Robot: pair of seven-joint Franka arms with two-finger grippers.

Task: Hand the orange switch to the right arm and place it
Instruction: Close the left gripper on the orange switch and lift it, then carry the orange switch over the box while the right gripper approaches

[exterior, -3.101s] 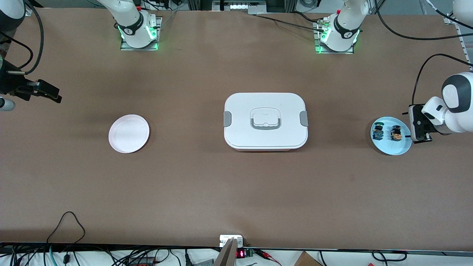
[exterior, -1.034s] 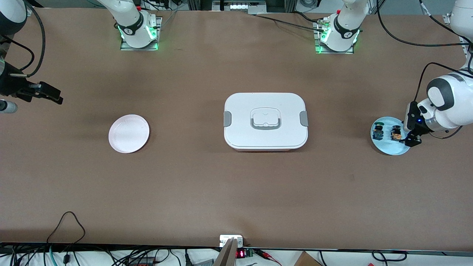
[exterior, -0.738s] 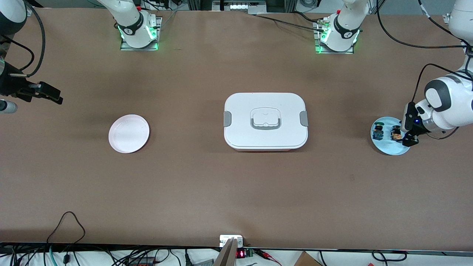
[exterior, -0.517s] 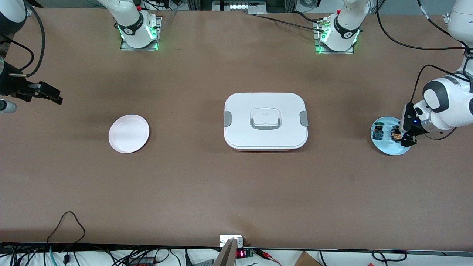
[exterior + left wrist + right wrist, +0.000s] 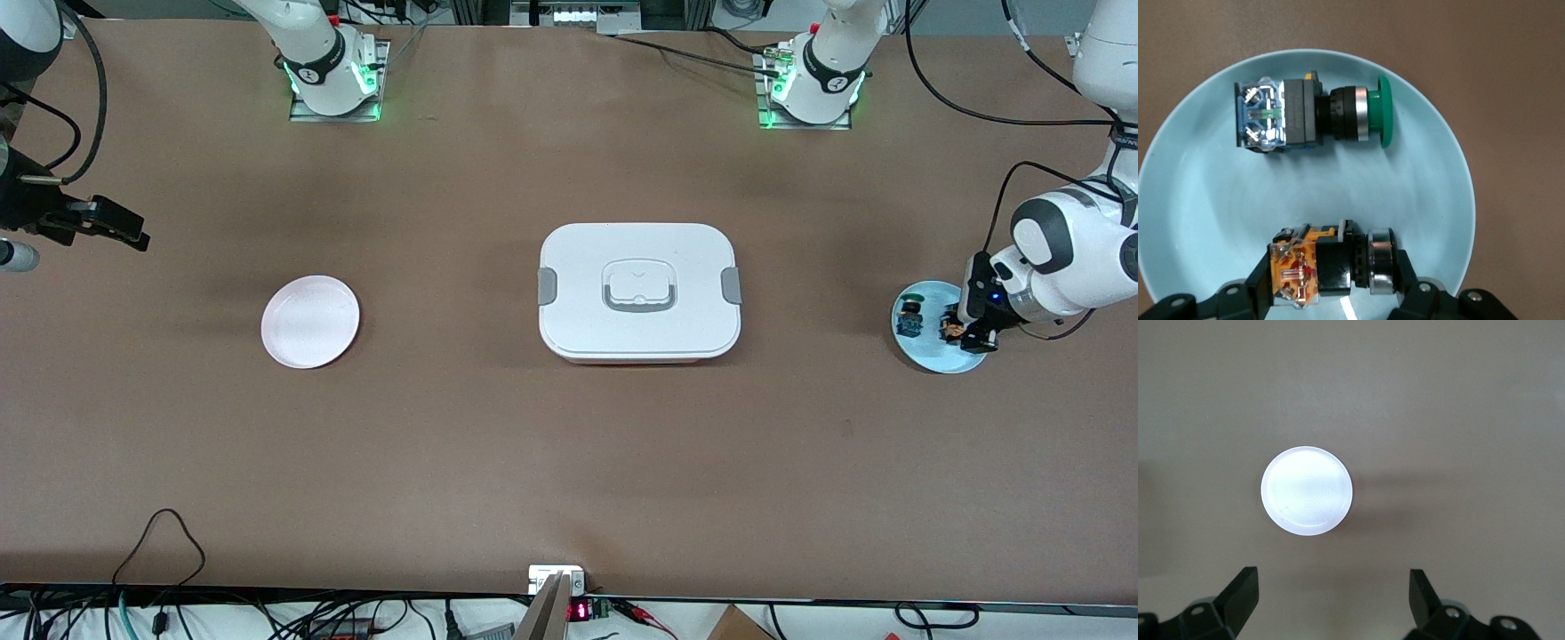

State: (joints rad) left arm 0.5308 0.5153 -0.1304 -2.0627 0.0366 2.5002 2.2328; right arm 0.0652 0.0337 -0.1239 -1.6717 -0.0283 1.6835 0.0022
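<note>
I'm at the grasp: the tiny black push-button switch with orange parts (image 5: pixel 1328 267) lies on the round pale-blue plate (image 5: pixel 925 354) at the left arm's end of the brown worktop (image 5: pixel 569 444), beside a similar green-and-blue switch (image 5: pixel 1308 115), with my left end effector (image 5: pixel 969 331) closed on it, fingers (image 5: pixel 1408 280) clamping its body. The right end effector (image 5: pixel 120 229) waits, released, well away from that plate and above the round white plate (image 5: pixel 1307 491) (my guess at the drop spot), so handover and placing remain.
</note>
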